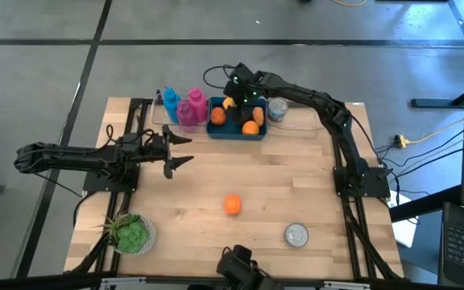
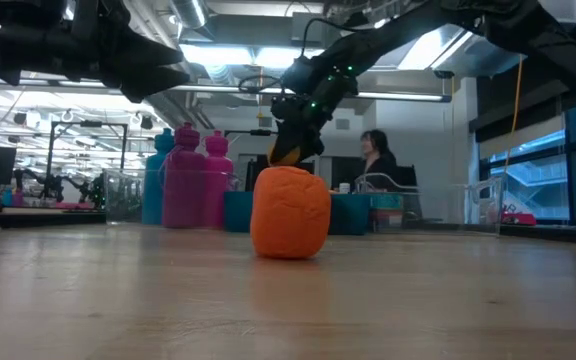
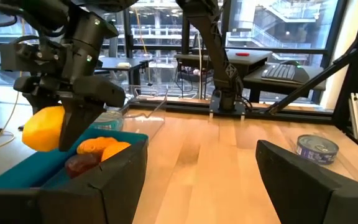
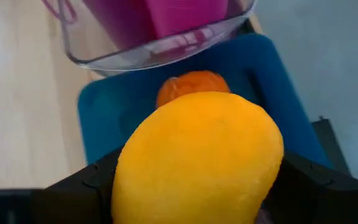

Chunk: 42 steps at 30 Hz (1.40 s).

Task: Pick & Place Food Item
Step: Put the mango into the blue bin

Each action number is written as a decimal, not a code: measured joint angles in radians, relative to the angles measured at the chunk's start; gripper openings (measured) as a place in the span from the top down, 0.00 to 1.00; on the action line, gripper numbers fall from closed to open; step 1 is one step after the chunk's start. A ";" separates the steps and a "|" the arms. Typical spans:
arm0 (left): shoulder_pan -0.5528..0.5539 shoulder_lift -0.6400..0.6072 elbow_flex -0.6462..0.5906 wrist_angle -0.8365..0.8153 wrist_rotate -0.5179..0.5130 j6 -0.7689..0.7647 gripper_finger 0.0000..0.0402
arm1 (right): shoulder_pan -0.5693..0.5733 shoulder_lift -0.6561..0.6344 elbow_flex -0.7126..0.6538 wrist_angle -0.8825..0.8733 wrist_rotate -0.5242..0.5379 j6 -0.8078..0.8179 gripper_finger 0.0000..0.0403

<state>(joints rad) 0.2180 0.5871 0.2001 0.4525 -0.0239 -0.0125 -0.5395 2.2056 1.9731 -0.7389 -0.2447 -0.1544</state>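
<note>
Yellow mango [image 4: 197,158] is being gripped by the right gripper [image 1: 234,100], whose arm is being stretched over the blue bin [image 1: 236,129]. Left gripper [image 1: 177,152] is being held unclenched and empty above the table [image 1: 296,177], pointing right.

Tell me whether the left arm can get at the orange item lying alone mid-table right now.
Probably yes: the left gripper is open and holds nothing, and bare table lies between it and the orange item.
</note>
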 joint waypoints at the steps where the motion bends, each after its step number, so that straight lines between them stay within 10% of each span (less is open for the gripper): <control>1: 0.000 0.000 0.000 -0.002 0.000 0.001 0.27 | 0.000 0.004 0.008 -0.008 0.013 -0.008 0.31; 42: 0.000 0.000 0.000 -0.012 0.002 -0.011 0.27 | 0.151 0.083 0.006 -0.083 0.179 -0.053 0.31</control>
<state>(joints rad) 0.2180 0.5873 0.2001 0.4404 -0.0219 -0.0238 -0.3881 2.2887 1.9789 -0.8219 -0.0660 -0.2072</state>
